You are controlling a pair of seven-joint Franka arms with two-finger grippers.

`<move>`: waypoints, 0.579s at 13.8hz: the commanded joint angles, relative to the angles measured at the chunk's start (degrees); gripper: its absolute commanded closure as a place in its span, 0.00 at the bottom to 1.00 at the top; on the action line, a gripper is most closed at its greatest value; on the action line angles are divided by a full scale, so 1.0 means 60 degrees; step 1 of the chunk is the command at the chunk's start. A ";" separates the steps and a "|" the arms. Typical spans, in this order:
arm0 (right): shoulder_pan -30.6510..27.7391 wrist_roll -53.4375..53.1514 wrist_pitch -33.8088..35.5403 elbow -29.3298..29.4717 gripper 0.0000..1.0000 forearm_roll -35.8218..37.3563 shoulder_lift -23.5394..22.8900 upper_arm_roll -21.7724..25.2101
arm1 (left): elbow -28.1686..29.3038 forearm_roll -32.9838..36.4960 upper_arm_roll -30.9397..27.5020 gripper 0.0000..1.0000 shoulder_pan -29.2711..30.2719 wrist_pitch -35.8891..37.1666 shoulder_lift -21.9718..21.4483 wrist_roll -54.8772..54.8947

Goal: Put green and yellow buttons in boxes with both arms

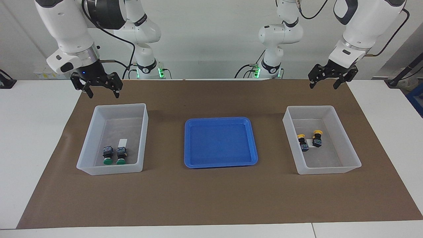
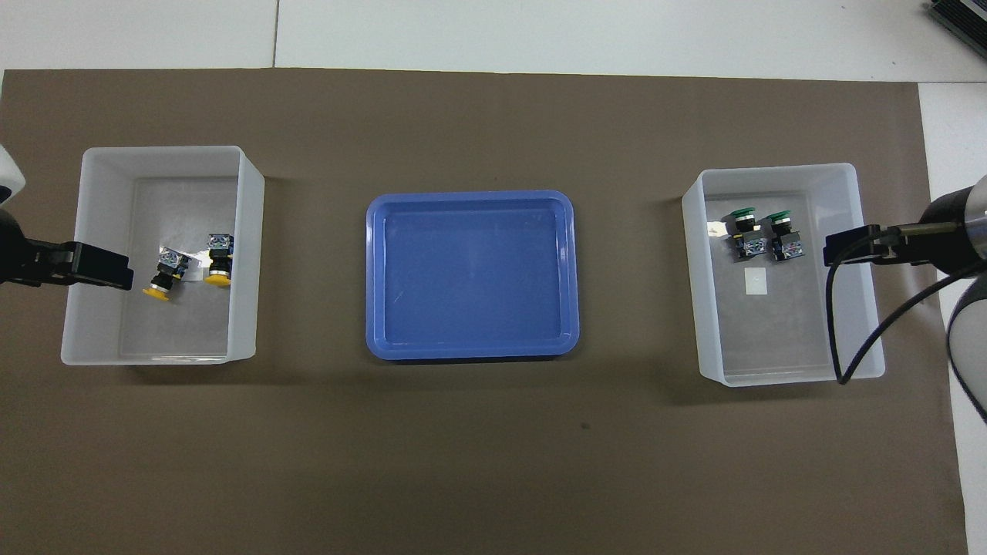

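Two green buttons (image 1: 114,155) (image 2: 763,233) lie side by side in the box (image 1: 88,163) (image 2: 862,339) at the right arm's end of the table. Two yellow buttons (image 1: 310,139) (image 2: 189,271) lie in the matching box (image 1: 353,158) (image 2: 73,339) at the left arm's end. My right gripper (image 1: 103,94) (image 2: 844,248) hangs open and empty in the air over the rim of the green buttons' box. Over the rim of the yellow buttons' box hangs my left gripper (image 1: 324,86) (image 2: 108,266), also open with nothing in it.
A shallow blue tray (image 1: 220,163) (image 2: 470,351) with nothing in it sits midway between the two boxes. Everything stands on a brown mat (image 1: 211,198) that covers the white table.
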State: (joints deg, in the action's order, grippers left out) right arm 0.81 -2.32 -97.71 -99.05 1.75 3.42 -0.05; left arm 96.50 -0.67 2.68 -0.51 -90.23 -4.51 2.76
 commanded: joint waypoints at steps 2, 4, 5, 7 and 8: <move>0.0188 -0.0345 0.0346 0.0102 0.00 0.0148 0.0001 0.0096 | 0.0352 0.0112 -0.0051 0.00 -0.0120 -0.0094 -0.0260 -0.0050; 0.0203 -0.0360 0.0361 0.0102 0.00 0.0148 0.0001 0.0096 | 0.0352 0.0112 -0.0051 0.00 -0.0135 -0.0108 -0.0274 -0.0065; 0.0188 -0.0447 0.0362 0.0102 0.00 0.0148 0.0001 0.0096 | 0.0352 0.0112 -0.0051 0.00 -0.0135 -0.0094 -0.0274 -0.0079; 0.0159 -0.0550 0.0362 0.0029 0.00 0.0148 0.0030 0.0096 | 0.0367 0.0112 -0.0065 0.00 -0.0106 -0.0152 -0.0274 -0.0094; 0.0130 -0.0608 0.0362 0.0000 0.00 0.0148 0.0045 0.0096 | 0.0367 0.0112 -0.0065 0.00 -0.0091 -0.0153 -0.0274 -0.0108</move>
State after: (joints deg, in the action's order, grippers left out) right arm 1.27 -4.33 -96.68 -99.05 1.76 3.42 0.03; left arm 96.65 -0.67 2.75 -0.53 -90.21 -4.51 2.75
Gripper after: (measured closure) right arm 0.000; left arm 0.000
